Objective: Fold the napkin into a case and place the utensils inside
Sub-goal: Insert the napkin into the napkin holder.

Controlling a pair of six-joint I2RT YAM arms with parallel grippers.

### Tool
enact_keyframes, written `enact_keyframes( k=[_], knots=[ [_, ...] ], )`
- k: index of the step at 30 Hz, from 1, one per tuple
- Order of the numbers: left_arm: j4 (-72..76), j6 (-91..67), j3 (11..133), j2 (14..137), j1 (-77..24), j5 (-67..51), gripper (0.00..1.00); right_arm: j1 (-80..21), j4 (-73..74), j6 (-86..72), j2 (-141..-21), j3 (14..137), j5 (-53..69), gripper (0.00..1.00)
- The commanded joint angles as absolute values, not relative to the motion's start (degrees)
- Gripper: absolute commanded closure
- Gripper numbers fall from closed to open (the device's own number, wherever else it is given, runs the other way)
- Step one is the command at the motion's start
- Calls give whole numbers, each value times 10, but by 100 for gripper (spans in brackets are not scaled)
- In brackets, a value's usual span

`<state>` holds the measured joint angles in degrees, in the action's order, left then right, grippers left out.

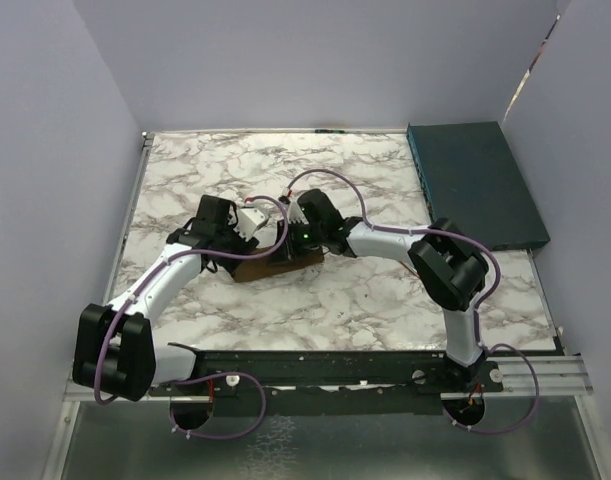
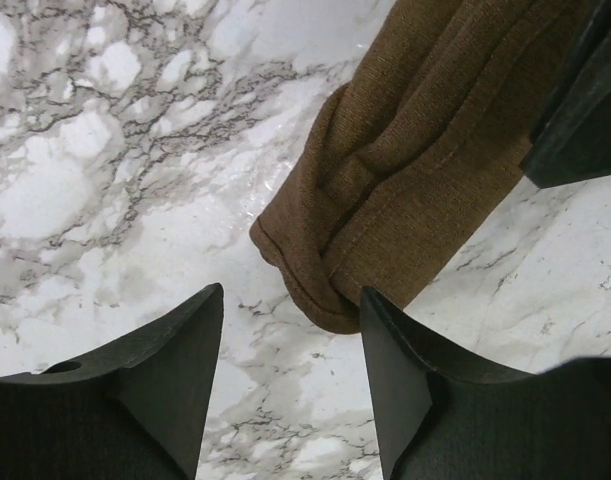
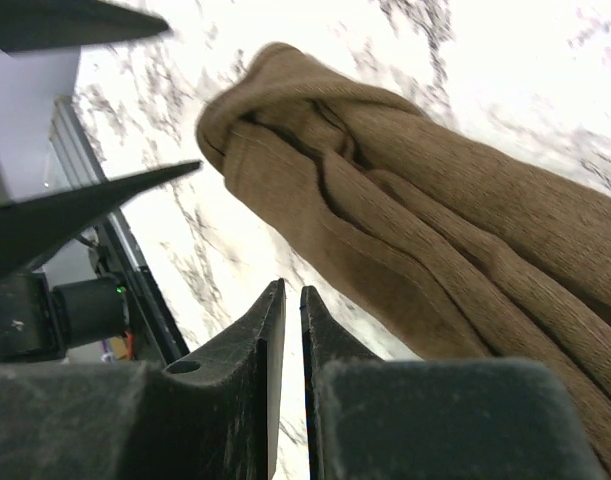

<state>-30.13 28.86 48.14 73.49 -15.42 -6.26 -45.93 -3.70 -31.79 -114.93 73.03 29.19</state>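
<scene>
Left wrist view: brown napkin (image 2: 415,170), folded into a narrow bundle, lies mid-way across the marble table (image 2: 85,150). Its loose layers could fall apart if a finger snags the near end. The left gripper (image 2: 290,295) hovers just short of that end, fingers spread, holding nothing. The right gripper (image 3: 293,288), fingers nearly pinched together and empty, hangs alongside the cloth.

Lab rig, plain enclosure walls (image 1: 45,150), marble tabletop (image 1: 365,300)

The napkin (image 2: 425,170) was shown as matt, finely ribbed knitted cloth; the worktop (image 2: 105,180) was shown as smooth, glossy, marble-patterned.
</scene>
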Motion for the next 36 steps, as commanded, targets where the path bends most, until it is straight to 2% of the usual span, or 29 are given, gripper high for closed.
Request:
enact_keyframes(
  k=[1,13,19,28,36],
  knots=[
    [-270,268,444,720,-151,-92,43,-471,-35,-340,-1172,764,302,84],
    [-223,279,424,728,-151,-85,58,-479,-62,-381,-1289,854,384,84],
    [-215,279,424,740,-152,-90,61,-479,-70,-397,-1316,878,405,84],
    [-215,287,408,751,-151,-94,79,-480,-60,-408,-1349,914,426,84],
    [-214,287,411,758,-151,-99,86,-488,-22,-415,-1398,973,431,83]
  ],
)
